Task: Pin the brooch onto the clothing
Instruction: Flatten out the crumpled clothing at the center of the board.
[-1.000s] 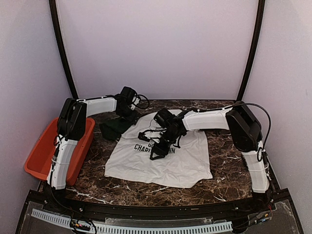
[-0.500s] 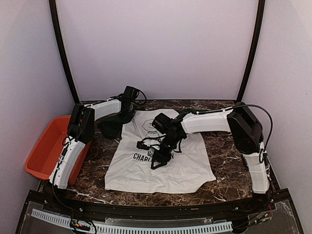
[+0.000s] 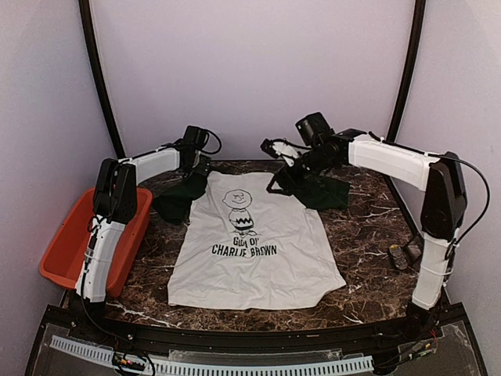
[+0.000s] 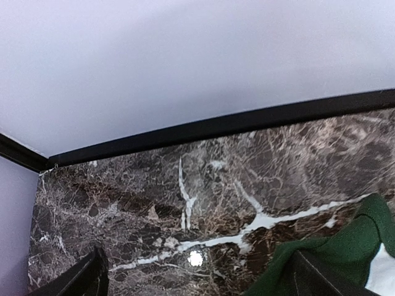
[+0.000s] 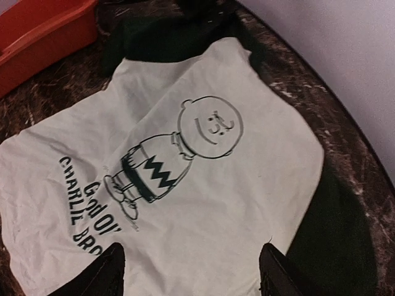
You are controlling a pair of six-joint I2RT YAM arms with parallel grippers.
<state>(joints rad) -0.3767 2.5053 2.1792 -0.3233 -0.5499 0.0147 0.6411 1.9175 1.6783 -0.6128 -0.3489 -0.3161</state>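
Both arms are pictured stretched forward and angled inward, the left pincer held wide open and the right pincer partly open.

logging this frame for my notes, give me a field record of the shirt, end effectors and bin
clothing: white T-shirt with dark green sleeves and cartoon print, spread flat, print up
surface: dark marble table
left end effector: open, empty, by the bin-side sleeve
right end effector: open, empty, near the other sleeve
bin: orange plastic bin, left of shirt

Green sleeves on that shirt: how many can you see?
2. One sleeve lies at the shirt's left side, toward the red bin; the other at its right side. None seems hidden.
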